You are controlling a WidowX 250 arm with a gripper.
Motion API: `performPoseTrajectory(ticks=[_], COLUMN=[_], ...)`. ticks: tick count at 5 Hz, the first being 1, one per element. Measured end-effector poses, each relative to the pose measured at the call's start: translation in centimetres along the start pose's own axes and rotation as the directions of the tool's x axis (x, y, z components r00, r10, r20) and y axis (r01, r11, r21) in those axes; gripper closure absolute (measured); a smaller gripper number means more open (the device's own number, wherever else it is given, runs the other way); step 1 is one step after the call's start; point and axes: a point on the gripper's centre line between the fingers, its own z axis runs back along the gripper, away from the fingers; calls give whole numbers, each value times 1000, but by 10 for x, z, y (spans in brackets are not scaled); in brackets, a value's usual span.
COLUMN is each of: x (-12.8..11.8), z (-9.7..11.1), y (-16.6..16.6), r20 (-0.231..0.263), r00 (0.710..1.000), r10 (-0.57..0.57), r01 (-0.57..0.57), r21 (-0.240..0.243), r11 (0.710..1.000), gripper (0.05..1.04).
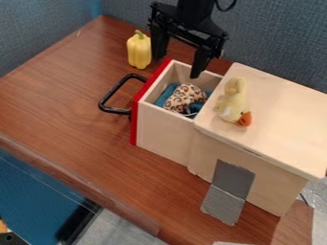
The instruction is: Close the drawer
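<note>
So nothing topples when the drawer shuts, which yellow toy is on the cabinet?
The plush duck with the orange beak; the yellow pepper stands on the table.

Drawer front (pixel 134 119) is red, handle (pixel 113 89) blk, cloth (pixel 184 97) leopard-spotted

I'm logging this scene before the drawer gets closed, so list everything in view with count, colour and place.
Drawer: 1, pale wood with red front, pulled out of the cabinet
Drawer handle: 1, black, on the red front
Cabinet: 1, pale wood, right side of the table
Leopard-print cloth item: 1, tan and black, inside the drawer
Blue fabric: piece count unclear, beside the leopard print
Plush duck: 1, yellow with orange bill, on the cabinet top
Bell pepper: 1, yellow, behind the handle
Tape: grey, piece count unclear, cabinet side and table
Table: 1, brown, beneath everything
Robot arm: 1, black, top edge
End effector: 1, black, open, above the drawer's far side
</note>
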Motion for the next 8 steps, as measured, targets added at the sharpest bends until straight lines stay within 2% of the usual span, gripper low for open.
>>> performPoseTrajectory(ticks=[1, 2, 3, 4, 5, 7, 8], x=[-2, -11, -21, -31, -38, -23, -21], z=[-9, -23, -33, -36, -48, -94, -117], y=[-1, 25, 58, 92, 116, 117, 107], r20=[-28, -67, -85, -41, 14, -23, -77], r00=[1000, 993, 976, 957, 952, 947, 955], r10=[2, 94, 200, 287, 306, 319, 286], r01=[-2, -93, -201, -289, -300, -317, -296], r21=[1, 14, 5, -45, -160, -209, -193], r11=[1000, 996, 980, 956, 940, 925, 935], gripper=[83, 83, 83, 83, 83, 84, 131])
